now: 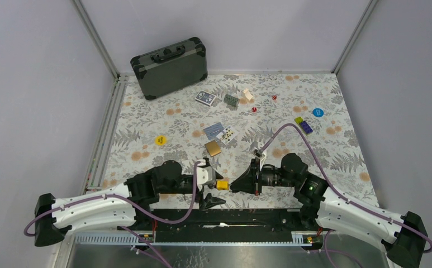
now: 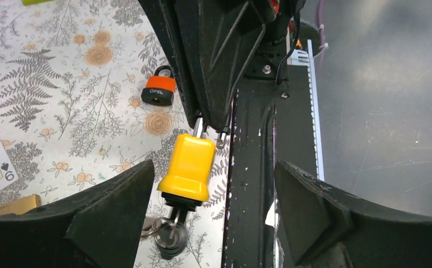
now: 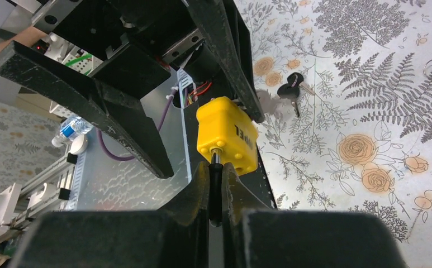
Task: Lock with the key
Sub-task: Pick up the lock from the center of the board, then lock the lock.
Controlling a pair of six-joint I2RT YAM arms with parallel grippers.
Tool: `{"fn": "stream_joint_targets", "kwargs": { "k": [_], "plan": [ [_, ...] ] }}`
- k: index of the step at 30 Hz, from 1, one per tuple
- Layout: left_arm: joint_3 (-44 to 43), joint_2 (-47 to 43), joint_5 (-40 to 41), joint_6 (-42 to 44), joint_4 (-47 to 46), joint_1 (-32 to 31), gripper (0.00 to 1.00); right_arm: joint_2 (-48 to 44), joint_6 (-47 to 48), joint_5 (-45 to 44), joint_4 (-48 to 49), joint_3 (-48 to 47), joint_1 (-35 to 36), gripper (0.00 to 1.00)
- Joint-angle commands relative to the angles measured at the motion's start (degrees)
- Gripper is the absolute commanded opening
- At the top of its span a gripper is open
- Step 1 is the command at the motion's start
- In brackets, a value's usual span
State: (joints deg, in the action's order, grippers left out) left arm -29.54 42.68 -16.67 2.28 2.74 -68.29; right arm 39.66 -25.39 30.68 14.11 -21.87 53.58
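A yellow padlock [image 1: 222, 183] hangs well above the table's near edge, between the two arms. My right gripper [image 3: 216, 174] is shut on the black shackle, and the shackle's metal end goes into the padlock's top [image 3: 224, 142]. In the left wrist view the padlock [image 2: 190, 164] lies between my left gripper's [image 2: 214, 170] wide-open jaws, close to the left finger [image 2: 110, 215]. I cannot tell whether it touches that finger. The padlock's black keyhole end points toward the left wrist camera. In the top view my right gripper [image 1: 237, 184] meets my left gripper [image 1: 216, 187] at the padlock.
An orange padlock [image 2: 158, 89] and a spare bunch of black keys [image 3: 289, 89] lie on the floral cloth nearby. A brass block [image 1: 213, 148], playing cards [image 1: 213, 130], chips and small blocks lie further back. A dark case [image 1: 170, 67] stands at the back left. A black rail [image 1: 230, 218] runs along the near edge.
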Motion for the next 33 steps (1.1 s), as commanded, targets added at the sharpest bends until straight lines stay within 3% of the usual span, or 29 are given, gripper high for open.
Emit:
{"fn": "stream_joint_targets", "kwargs": {
  "k": [1,8,33],
  "plan": [
    [-1.75,-2.01,-1.03,-0.93,-5.10,-0.26,0.86,-2.13,-1.84,-0.26,8.43,-1.34,-0.10,0.00],
    [-1.99,-2.69,-2.05,-1.78,-5.68,-0.26,0.84,-4.20,-0.17,1.14,7.38,-0.75,-0.13,0.00],
    [-3.24,-0.65,-5.47,-3.81,-9.46,-0.26,0.46,-5.94,-1.11,5.76,10.35,-0.48,-0.15,0.00]
  ]
}}
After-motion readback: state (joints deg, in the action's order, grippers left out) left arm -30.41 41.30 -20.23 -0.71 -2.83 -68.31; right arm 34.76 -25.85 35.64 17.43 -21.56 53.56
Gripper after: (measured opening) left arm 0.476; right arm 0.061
